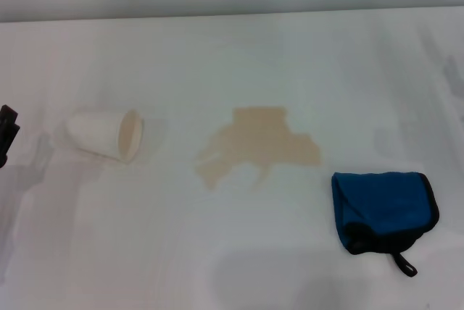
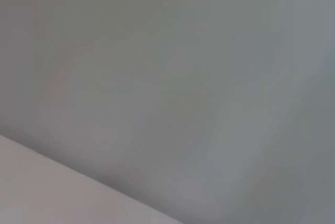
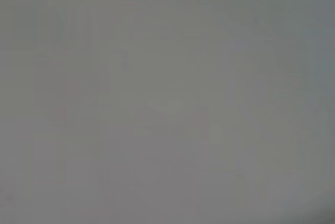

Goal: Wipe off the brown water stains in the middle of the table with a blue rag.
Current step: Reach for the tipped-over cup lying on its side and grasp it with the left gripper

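Observation:
The brown water stains (image 1: pixel 255 147) form a pale tan, lobed patch in the middle of the white table (image 1: pixel 239 56). The blue rag (image 1: pixel 384 210) lies folded to the right and nearer the front, its black edging and loop tab at its front edge; nothing touches it. A black part of my left gripper (image 1: pixel 6 135) shows at the far left edge of the head view, well left of the stains. My right gripper is out of view. Both wrist views show only plain grey surface.
A white paper cup (image 1: pixel 107 135) lies on its side left of the stains, its beige inside facing right. The table's far edge (image 1: pixel 232 14) runs along the top of the head view.

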Available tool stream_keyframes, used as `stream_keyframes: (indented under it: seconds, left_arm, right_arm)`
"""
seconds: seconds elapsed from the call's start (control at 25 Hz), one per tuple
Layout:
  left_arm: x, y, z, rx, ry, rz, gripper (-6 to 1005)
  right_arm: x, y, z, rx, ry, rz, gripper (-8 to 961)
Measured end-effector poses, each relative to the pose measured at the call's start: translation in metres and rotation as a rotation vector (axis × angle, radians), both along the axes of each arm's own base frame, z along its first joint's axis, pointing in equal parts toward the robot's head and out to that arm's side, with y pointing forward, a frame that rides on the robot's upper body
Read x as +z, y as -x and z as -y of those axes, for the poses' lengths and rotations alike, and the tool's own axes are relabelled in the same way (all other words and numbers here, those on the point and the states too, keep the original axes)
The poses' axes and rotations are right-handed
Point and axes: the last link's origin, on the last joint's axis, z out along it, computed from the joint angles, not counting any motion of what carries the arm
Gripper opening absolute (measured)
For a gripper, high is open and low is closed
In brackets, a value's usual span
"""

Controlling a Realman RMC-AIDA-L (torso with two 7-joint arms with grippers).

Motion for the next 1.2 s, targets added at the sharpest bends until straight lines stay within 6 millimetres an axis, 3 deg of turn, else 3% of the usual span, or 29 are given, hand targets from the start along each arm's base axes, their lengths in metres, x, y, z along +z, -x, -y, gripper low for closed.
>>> stream_keyframes:
  seconds: [0.56,1.2]
  left_arm:
    - [-0.003,-0.017,-0.035,-0.019,0.027,-0.009,888]
    - [0.005,-0.016,-0.037,-0.006,-0.025,0.028,887]
  right_arm:
    - [0.003,0.000,-0.007,-0.023,-0.012,-0.005,706]
    - [-0.008,0.003,-0.012,-0.038,0.013,-0.033,704]
